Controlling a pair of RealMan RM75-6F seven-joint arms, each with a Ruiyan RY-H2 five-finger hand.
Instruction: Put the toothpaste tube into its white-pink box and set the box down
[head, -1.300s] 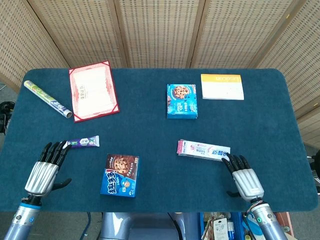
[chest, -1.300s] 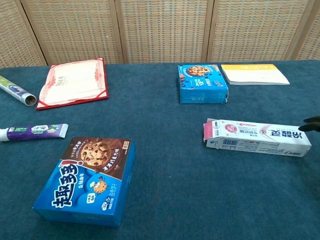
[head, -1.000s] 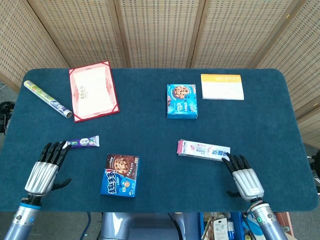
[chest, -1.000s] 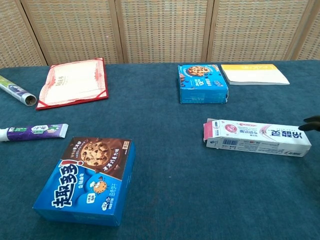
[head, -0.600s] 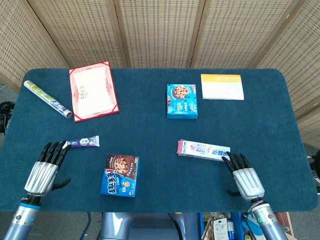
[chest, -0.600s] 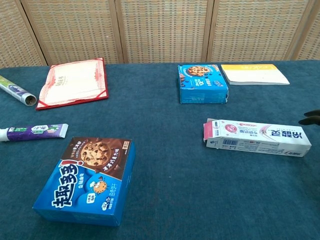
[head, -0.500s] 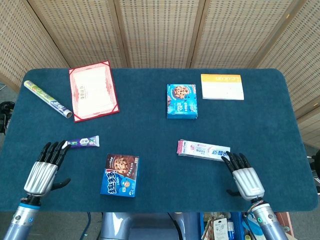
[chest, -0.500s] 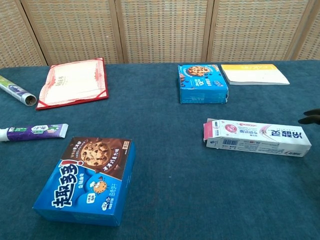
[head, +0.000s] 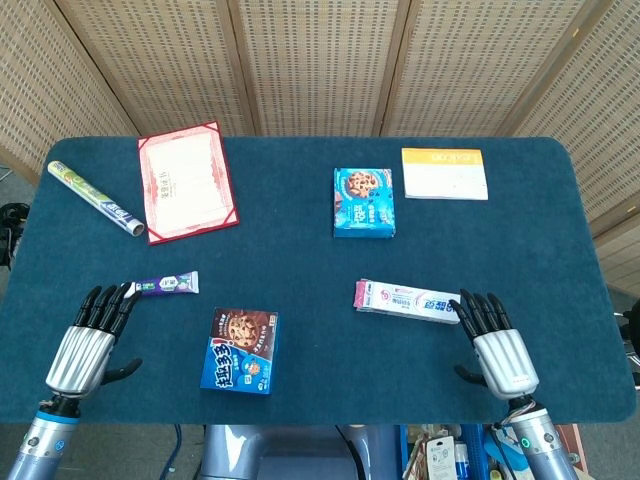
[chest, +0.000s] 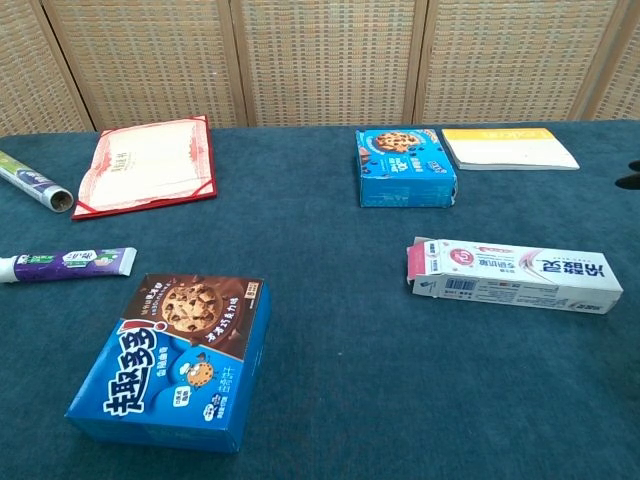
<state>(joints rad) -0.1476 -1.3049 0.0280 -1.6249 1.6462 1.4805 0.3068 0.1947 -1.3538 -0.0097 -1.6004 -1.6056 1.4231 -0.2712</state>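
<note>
Head view: both hands are hovering spread and holding nothing, with tube and box well apart on the counter (head: 300, 250).
Left hand (head: 88, 340) is hovering just beside the tube (head: 167, 285), right hand (head: 495, 342) by the box (head: 407, 300); the thin box is not being squeezed, and its open flap is far from the tube.

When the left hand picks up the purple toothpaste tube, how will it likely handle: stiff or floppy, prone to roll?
The toothpaste tube lies flat and looks slim, so it is probably light. Its flattened tail end suggests it will not roll easily. It is probably a soft tube that may give under the fingers of the left hand, so a hard squeeze looks risky.
</note>
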